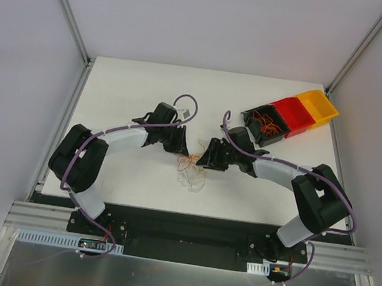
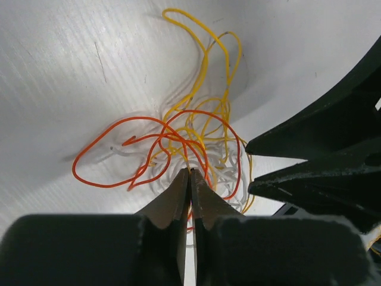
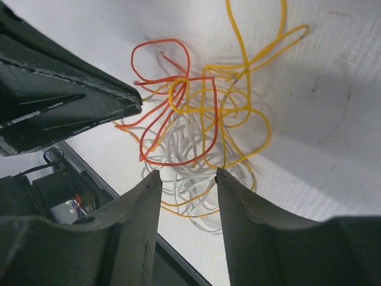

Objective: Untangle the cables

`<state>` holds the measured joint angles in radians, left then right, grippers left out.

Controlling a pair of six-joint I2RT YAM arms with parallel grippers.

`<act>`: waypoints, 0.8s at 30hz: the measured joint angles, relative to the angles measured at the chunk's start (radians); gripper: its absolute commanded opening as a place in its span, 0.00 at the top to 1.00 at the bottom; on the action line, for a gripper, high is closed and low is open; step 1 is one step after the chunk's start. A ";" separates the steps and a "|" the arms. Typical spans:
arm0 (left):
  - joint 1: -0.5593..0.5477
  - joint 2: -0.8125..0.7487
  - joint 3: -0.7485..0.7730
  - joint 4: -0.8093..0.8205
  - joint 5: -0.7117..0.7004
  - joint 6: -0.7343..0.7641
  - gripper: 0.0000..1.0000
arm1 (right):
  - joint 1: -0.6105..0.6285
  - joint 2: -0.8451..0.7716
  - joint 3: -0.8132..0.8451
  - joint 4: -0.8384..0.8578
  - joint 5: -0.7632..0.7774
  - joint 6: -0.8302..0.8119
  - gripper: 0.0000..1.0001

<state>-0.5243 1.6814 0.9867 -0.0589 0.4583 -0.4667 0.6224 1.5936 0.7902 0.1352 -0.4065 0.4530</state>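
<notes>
Left fingers (image 2: 174,202) pinched shut on strands of the cables (image 2: 184,140) on white counter (image 2: 71,71); right fingers (image 3: 140,205) spread open just above the same tangle

I see my left end effector (image 2: 190,182) pinched closed on the cables (image 2: 196,134), an orange, yellow and white tangle on the bench (image 2: 71,71), with the right end effector (image 2: 249,167) just beside.

white table (image 1: 133,102) | cables (image 1: 191,171) tangled mid-table | black bin (image 1: 277,140), red bin (image 1: 292,113), yellow bin (image 1: 319,106) far right
</notes>
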 measured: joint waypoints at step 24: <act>0.000 -0.468 -0.061 -0.118 -0.109 0.003 1.00 | 0.011 0.020 -0.022 -0.025 0.043 -0.080 0.53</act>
<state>-0.5247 1.2137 0.9260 -0.1772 0.3489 -0.4637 0.6334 1.6138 0.7685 0.1104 -0.3637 0.3729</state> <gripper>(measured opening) 0.005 0.500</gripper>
